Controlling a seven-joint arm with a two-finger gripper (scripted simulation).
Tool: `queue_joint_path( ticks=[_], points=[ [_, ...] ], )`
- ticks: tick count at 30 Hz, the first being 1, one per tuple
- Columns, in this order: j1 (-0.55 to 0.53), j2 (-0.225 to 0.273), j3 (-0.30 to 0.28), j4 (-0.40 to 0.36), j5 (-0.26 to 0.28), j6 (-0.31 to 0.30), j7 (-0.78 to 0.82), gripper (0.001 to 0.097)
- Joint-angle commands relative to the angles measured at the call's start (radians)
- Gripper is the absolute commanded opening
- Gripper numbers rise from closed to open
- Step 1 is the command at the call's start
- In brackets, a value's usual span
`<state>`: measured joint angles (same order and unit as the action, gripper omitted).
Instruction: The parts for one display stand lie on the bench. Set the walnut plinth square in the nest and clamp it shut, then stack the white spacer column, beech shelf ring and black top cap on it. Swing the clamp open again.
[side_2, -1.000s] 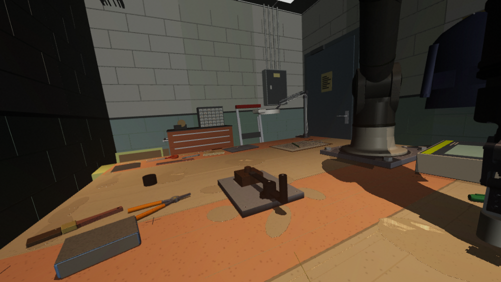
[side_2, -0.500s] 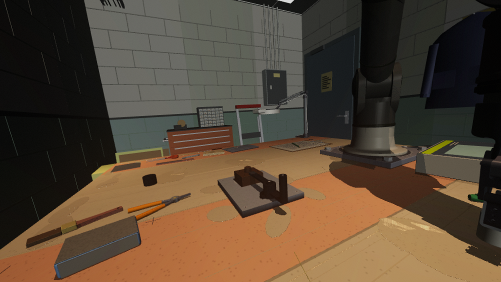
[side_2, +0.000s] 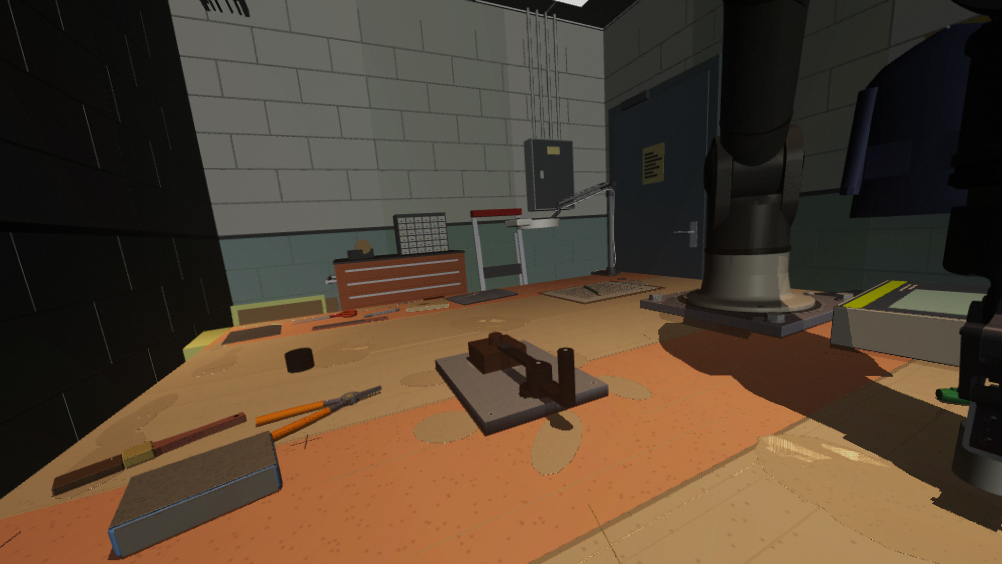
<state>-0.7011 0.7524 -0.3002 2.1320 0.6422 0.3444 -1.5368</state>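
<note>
My gripper (side_2: 980,448) hangs low over the bench at the far right edge of the side camera's picture, mostly cut off; I cannot tell whether it holds anything or what lies under it. The nest (side_2: 520,389) is a grey plate in the middle of the bench. A dark brown clamp (side_2: 540,375) with an upright post lies across it, and a dark brown block (side_2: 489,352) sits at its far end. The black top cap (side_2: 299,360) stands alone on the bench to the left. The white column and beech ring are out of sight.
The arm's base (side_2: 747,294) stands behind the nest on the right, with a grey box (side_2: 904,326) beside it. A blue-edged block (side_2: 196,490), orange-handled pliers (side_2: 315,410) and a long brown tool (side_2: 147,452) lie front left. A green item (side_2: 950,396) lies by the gripper.
</note>
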Motion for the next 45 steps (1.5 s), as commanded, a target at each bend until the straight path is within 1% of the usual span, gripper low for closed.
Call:
queue_joint_path(
  ticks=[1,15,19,22,27,37,41,45],
  points=[
    [0.000,0.000,0.000,0.000,0.000,0.000,0.000,0.0365],
    [0.000,0.001,0.000,0.000,0.000,-0.001,0.000,0.0085],
    [0.002,-0.002,-0.003,-0.001,-0.002,0.003,0.002,0.0080],
    [0.011,-0.013,-0.016,-0.003,-0.011,0.019,0.010,0.0080],
    [0.044,-0.053,-0.064,-0.013,-0.046,0.076,0.042,0.0080],
    [0.131,-0.165,-0.183,-0.058,-0.158,0.243,0.143,0.0080],
    [0.153,-0.196,-0.212,-0.076,-0.192,0.293,0.173,0.0080],
    [0.165,-0.212,-0.226,-0.086,-0.209,0.319,0.189,0.0080]
  ],
)
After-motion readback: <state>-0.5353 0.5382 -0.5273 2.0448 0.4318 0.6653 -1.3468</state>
